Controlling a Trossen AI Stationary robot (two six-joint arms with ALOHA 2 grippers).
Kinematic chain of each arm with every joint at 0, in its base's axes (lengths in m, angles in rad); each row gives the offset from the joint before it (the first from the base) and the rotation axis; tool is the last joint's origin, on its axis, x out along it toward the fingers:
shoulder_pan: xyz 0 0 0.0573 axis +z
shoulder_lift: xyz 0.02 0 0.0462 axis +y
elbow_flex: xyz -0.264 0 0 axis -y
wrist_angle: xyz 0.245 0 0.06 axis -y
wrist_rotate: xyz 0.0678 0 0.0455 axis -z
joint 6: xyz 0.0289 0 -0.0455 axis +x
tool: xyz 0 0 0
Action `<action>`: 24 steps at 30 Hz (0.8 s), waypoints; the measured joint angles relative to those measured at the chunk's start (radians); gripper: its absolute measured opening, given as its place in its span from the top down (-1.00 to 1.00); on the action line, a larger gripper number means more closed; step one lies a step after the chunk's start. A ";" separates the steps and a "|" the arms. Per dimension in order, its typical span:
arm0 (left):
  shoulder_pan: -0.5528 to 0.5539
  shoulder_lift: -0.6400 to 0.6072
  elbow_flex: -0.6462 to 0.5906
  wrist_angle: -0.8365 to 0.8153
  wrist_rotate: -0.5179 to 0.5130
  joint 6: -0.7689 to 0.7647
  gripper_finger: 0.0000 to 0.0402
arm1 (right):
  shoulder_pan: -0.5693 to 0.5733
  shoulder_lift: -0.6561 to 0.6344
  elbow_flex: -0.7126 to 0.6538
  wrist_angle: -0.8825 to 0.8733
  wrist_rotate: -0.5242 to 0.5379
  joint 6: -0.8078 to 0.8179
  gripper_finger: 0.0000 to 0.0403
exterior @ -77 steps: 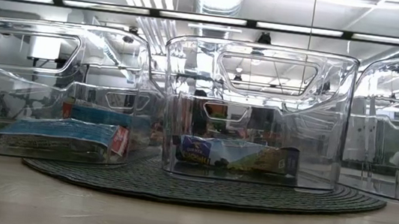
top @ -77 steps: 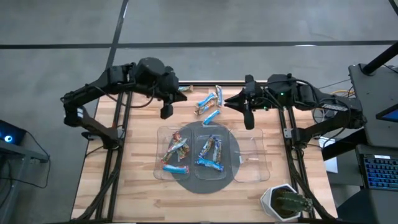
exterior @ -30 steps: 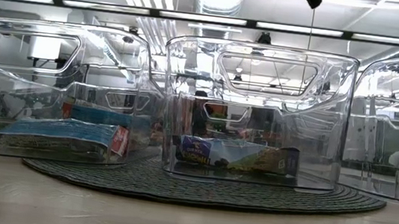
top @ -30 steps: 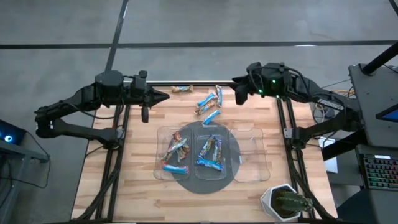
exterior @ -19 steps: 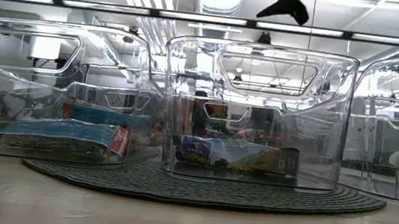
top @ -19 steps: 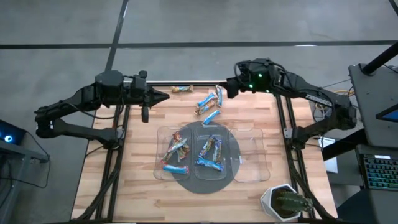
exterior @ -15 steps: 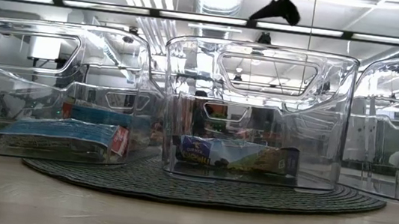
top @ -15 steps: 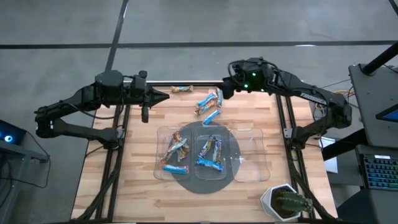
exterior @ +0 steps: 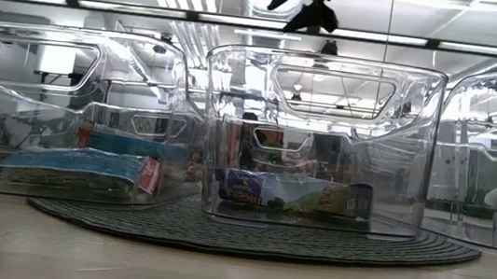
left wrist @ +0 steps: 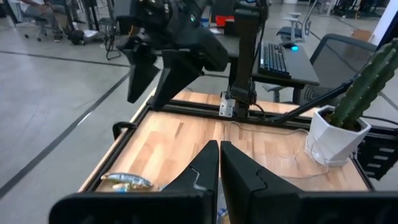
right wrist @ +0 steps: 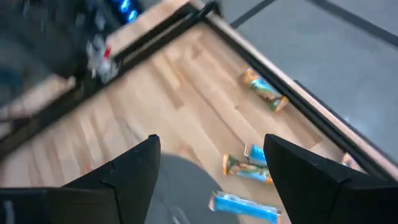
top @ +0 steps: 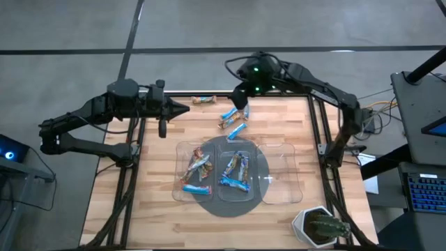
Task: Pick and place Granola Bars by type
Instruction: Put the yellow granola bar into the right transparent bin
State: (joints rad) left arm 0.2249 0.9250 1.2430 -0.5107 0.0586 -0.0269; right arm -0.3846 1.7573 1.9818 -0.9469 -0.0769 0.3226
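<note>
Several loose granola bars lie flat on the wood near the table's far edge: an orange-brown one [top: 204, 100] [right wrist: 264, 91] and blue ones [top: 231, 111] [top: 237, 130] [right wrist: 243, 206]. My right gripper [top: 240, 98] [right wrist: 211, 177] hangs open above this group, slanting down and touching nothing. Other bars lie inside the left clear tray [top: 197, 169] and the middle clear tray [top: 235, 171]. My left gripper [top: 183, 108] [left wrist: 219, 163] waits shut and level over the table's far left part.
Three clear trays stand side by side on a round dark mat [top: 230, 203]; the right tray [top: 280, 172] is nearest my right arm's base. A potted cactus [top: 318, 226] stands at the near right corner. Black frame rails run along the table's edges.
My right gripper has swung toward the table's left along the far edge, to above the loose bars. It has tipped further down and its fingers have opened wider. The bars have not moved.
</note>
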 joint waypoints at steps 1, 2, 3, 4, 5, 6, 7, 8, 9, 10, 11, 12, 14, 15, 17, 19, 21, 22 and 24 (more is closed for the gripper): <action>0.000 0.000 0.000 -0.008 0.000 0.000 1.00 | 0.000 0.025 0.037 -0.033 -0.020 -0.048 -0.36; 0.000 0.000 0.000 -0.011 0.000 0.000 1.00 | 0.000 0.048 0.073 -0.069 -0.038 -0.098 -0.36; 0.000 0.000 0.000 -0.015 0.000 0.000 1.00 | -0.001 0.070 0.108 -0.106 -0.053 -0.153 -0.36; 0.000 0.000 0.000 -0.021 0.000 0.000 1.00 | -0.001 0.092 0.142 -0.144 -0.057 -0.211 -0.36; 0.000 0.000 0.000 -0.027 0.000 0.000 1.00 | 0.000 0.111 0.174 -0.183 -0.058 -0.269 -0.36; 0.000 0.000 0.000 -0.032 0.000 0.000 1.00 | 0.000 0.128 0.202 -0.222 -0.058 -0.328 -0.36; 0.000 0.000 0.000 -0.037 0.000 0.000 1.00 | 0.000 0.144 0.225 -0.255 -0.059 -0.382 -0.36; 0.000 0.000 0.000 -0.041 0.000 0.000 1.00 | 0.000 0.158 0.245 -0.279 -0.058 -0.436 -0.36; 0.000 -0.001 0.000 -0.044 0.000 0.000 1.00 | 0.000 0.171 0.262 -0.297 -0.058 -0.486 -0.35; 0.000 -0.001 0.000 -0.050 0.000 0.000 1.00 | 0.000 0.182 0.279 -0.313 -0.058 -0.533 -0.34; 0.000 -0.002 0.000 -0.053 0.000 0.000 1.00 | 0.000 0.189 0.293 -0.326 -0.056 -0.577 -0.33; 0.000 -0.003 0.000 -0.054 0.000 0.000 1.00 | 0.000 0.196 0.302 -0.333 -0.054 -0.619 -0.33; 0.000 -0.006 0.000 -0.054 0.000 0.000 1.00 | 0.000 0.203 0.311 -0.330 -0.054 -0.689 -0.31; 0.000 -0.006 0.000 -0.054 0.000 0.000 1.00 | 0.000 0.207 0.311 -0.330 -0.053 -0.726 -0.30; 0.000 -0.007 0.000 -0.054 0.000 0.000 1.00 | 0.000 0.210 0.306 -0.330 -0.052 -0.792 -0.29; 0.000 -0.008 0.000 -0.054 0.000 0.003 1.00 | 0.000 0.211 0.297 -0.331 -0.052 -0.830 -0.28; 0.000 -0.008 0.000 -0.053 0.000 0.003 1.00 | 0.001 0.211 0.292 -0.332 -0.053 -0.838 -0.28; 0.000 -0.008 0.000 -0.053 0.000 0.004 1.00 | 0.001 0.211 0.290 -0.332 -0.053 -0.836 -0.29; 0.000 -0.008 0.000 -0.053 0.000 0.013 1.00 | 0.002 0.211 0.288 -0.331 -0.053 -0.834 -0.29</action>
State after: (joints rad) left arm 0.2249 0.9173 1.2430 -0.5640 0.0586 -0.0139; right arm -0.3828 1.9680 2.2694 -1.2782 -0.1296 -0.5117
